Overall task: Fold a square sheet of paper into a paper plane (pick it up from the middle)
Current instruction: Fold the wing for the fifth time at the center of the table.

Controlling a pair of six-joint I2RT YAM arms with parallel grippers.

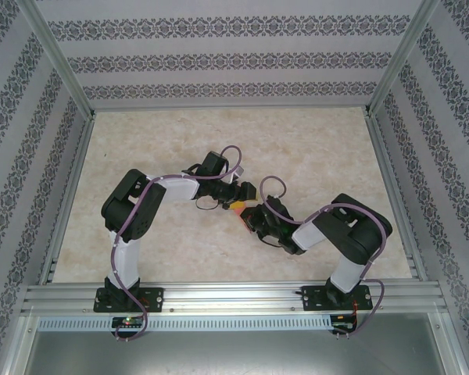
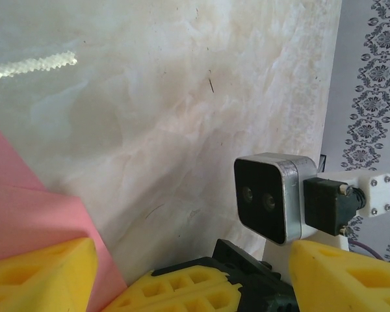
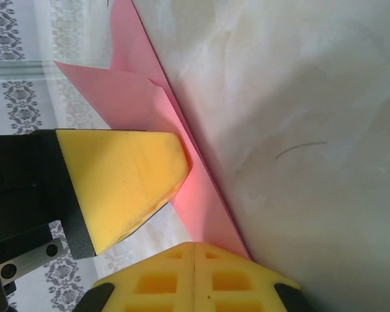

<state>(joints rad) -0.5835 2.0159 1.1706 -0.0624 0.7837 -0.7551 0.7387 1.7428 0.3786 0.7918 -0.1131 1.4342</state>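
Both arms meet over the middle of the bench (image 1: 180,141), and the square sheet of paper (image 3: 149,97) is lifted there between them. It is creased, with one flap lying over another. The right hand (image 3: 195,260) is fully closed and the sheet's long edge runs down into its tips, so it appears to pinch the paper near one end. The left hand (image 2: 192,253) stands wide and grips nothing. One yellow finger (image 2: 39,273) lies against the pink face, and its partner is well off to the right, near the right wrist camera (image 2: 270,208).

The step looks like taking a second hold on the fold, to press the crease or pass the sheet across. To do it well, the right pinch should stay firm and motionless while the left fingers come square across the folded edge, not the loose flap corner. Closing slowly should stop the thin paper buckling and keep the layers lined up. Pulling apart before the left hand has fully closed could make the sheet slip or tear, and the far finger needs room beside that camera
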